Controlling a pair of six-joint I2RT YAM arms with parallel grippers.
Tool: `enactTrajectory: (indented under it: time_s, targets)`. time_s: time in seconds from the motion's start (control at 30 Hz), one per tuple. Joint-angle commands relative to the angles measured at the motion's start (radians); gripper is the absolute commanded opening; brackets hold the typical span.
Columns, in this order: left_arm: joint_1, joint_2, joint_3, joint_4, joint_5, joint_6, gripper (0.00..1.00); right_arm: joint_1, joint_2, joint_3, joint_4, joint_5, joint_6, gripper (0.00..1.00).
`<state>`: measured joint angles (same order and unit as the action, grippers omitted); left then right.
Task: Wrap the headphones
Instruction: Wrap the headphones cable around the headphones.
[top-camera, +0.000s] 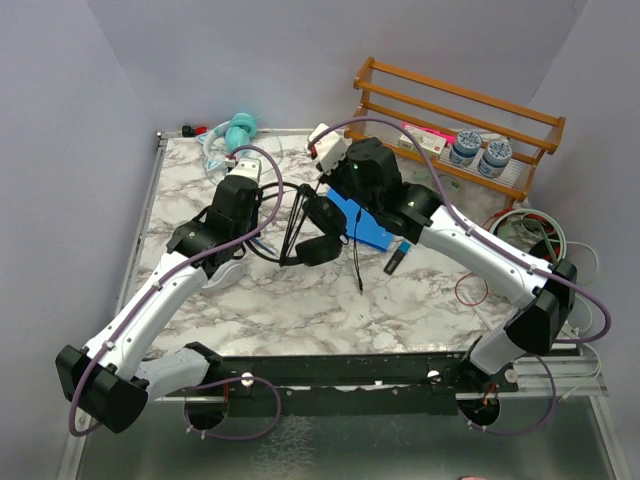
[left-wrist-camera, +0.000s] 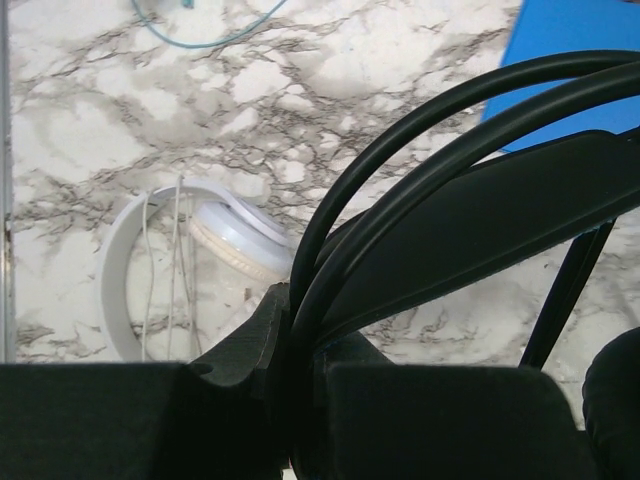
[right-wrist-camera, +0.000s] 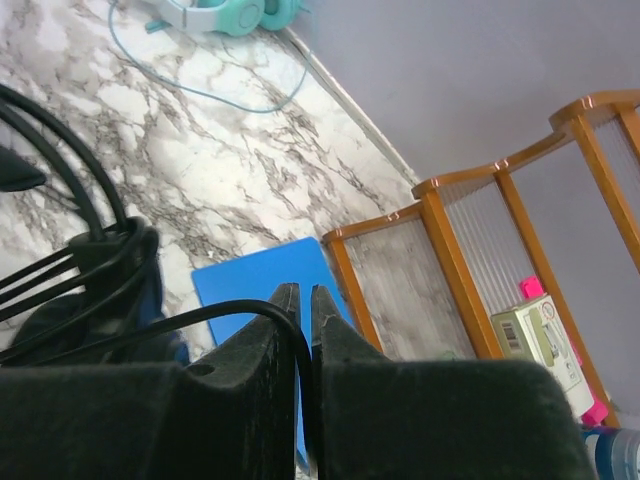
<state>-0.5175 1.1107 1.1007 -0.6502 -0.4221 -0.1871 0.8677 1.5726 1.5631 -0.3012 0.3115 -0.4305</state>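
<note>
The black headphones (top-camera: 318, 238) hang above the middle of the table. My left gripper (top-camera: 283, 212) (left-wrist-camera: 300, 320) is shut on their headband (left-wrist-camera: 440, 150), which arcs up and to the right out of the jaws. My right gripper (top-camera: 324, 202) (right-wrist-camera: 304, 295) is just right of them, its jaws pinched on their thin black cable (right-wrist-camera: 230, 312), which runs left to a bundle of loops (right-wrist-camera: 110, 250). The white headphones (left-wrist-camera: 130, 260) (top-camera: 225, 272) lie flat below my left arm, thin white cable across the band. The teal headphones (top-camera: 238, 130) (right-wrist-camera: 225, 14) rest at the far left edge.
A blue pad (top-camera: 365, 225) (right-wrist-camera: 260, 280) lies under my right gripper. A wooden rack (top-camera: 455, 110) (right-wrist-camera: 450, 240) with boxes and jars stands at the back right. A small black plug (top-camera: 395, 260) lies on the marble, loose wires coil at the right edge.
</note>
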Motion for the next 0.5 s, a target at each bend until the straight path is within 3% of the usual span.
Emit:
enactTrajectory:
  time_s: [0.0,0.27,0.47]
  targets:
    - [-0.007,-0.071,0.037,-0.039,0.188,0.001,0.00,-0.092,0.008,-0.010,0.100,-0.057,0.058,0.13]
    - [-0.007,-0.080,0.119,-0.063,0.371,-0.062,0.00,-0.202,0.011,-0.075,0.128,-0.283,0.181,0.15]
    - [-0.007,-0.059,0.240,-0.102,0.495,-0.156,0.00,-0.244,-0.058,-0.232,0.275,-0.473,0.259,0.15]
